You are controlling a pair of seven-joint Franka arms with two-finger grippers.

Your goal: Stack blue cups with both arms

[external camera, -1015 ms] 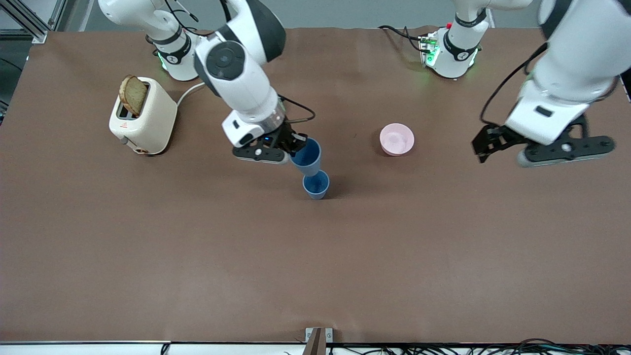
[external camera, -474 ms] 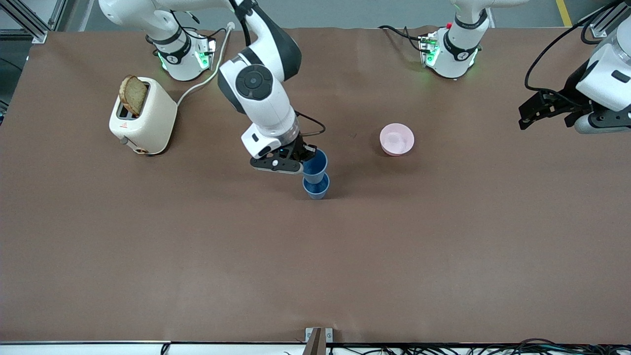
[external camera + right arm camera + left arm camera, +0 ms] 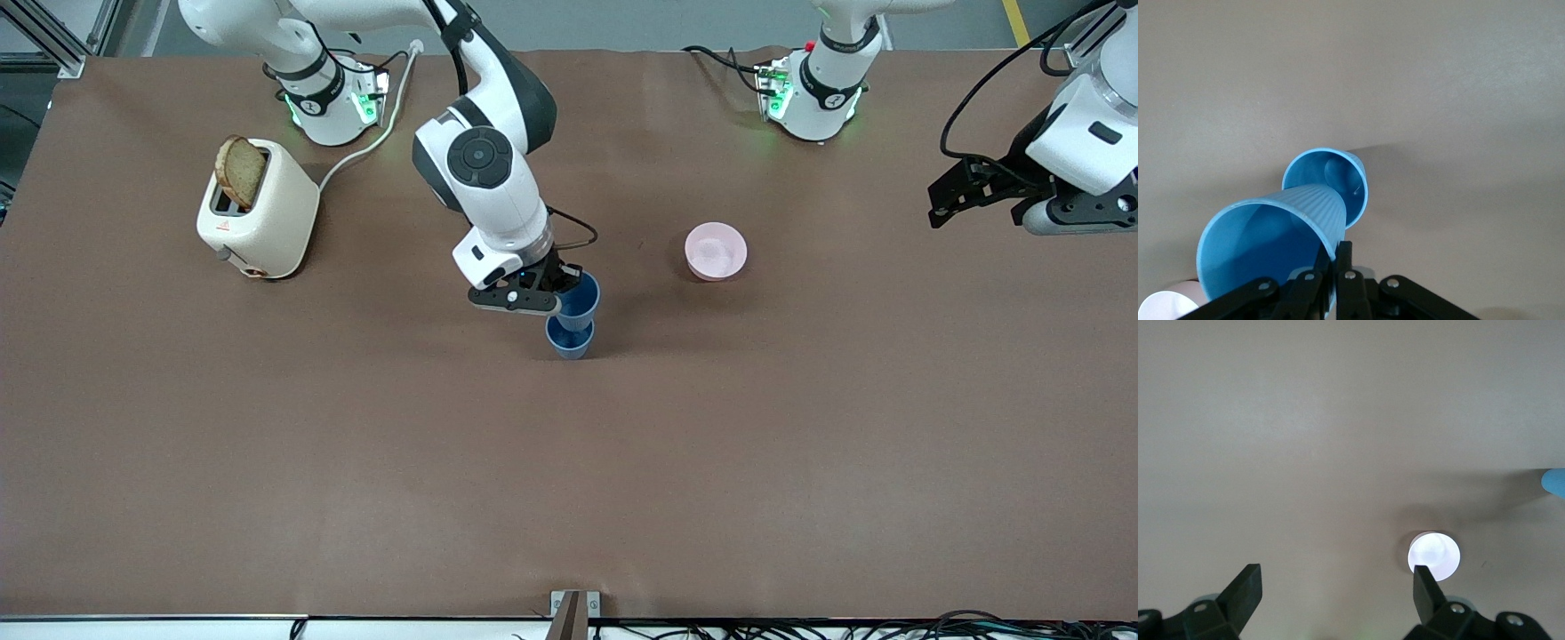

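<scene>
One blue cup (image 3: 569, 341) stands upright on the brown table near its middle. My right gripper (image 3: 562, 293) is shut on the rim of the second blue cup (image 3: 579, 302) and holds it tilted just over the standing one, its base at the standing cup's mouth. In the right wrist view the held cup (image 3: 1265, 240) sits in front of the standing cup (image 3: 1338, 180), with my right gripper (image 3: 1335, 267) pinching its rim. My left gripper (image 3: 951, 191) is open and empty, raised over the left arm's end of the table; it shows wide open in the left wrist view (image 3: 1335, 590).
A pink bowl (image 3: 716, 251) sits toward the left arm's end from the cups, also in the left wrist view (image 3: 1433, 555). A cream toaster (image 3: 256, 212) with a slice of bread stands toward the right arm's end, its cord running to the arm's base.
My right gripper has brought the held blue cup down and over the standing cup. My left arm has drawn back and up toward its end of the table.
</scene>
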